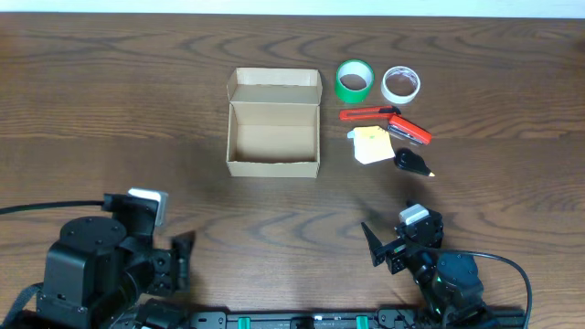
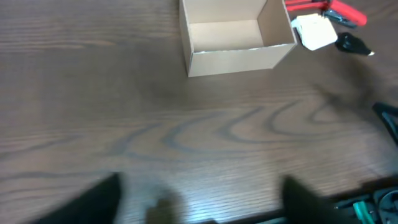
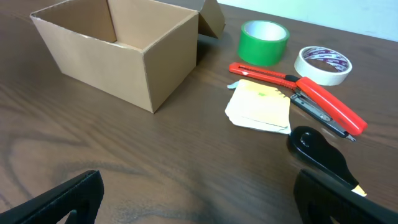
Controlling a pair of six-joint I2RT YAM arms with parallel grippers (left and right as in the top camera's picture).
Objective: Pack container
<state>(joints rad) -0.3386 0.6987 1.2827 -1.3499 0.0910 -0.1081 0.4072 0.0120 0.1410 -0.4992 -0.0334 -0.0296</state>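
The container (image 1: pixel 273 163) is a brown cardboard box, open and empty, its lid flap folded back, at the table's middle back. It also shows in the left wrist view (image 2: pixel 236 57) and the right wrist view (image 3: pixel 118 59). To its right lie a green tape roll (image 1: pixel 355 80), a white tape roll (image 1: pixel 400 84), a red box cutter (image 1: pixel 366 114), a red stapler (image 1: pixel 409 130), a yellow note pad (image 1: pixel 371 144) and a black object (image 1: pixel 413 162). My left gripper (image 1: pixel 174 260) is open and empty at the front left. My right gripper (image 1: pixel 388 239) is open and empty at the front right.
The dark wooden table (image 1: pixel 110 110) carries everything. Arm bases and a rail run along the front edge (image 1: pixel 302 320). In the right wrist view the black object (image 3: pixel 320 152) lies just beyond my right finger.
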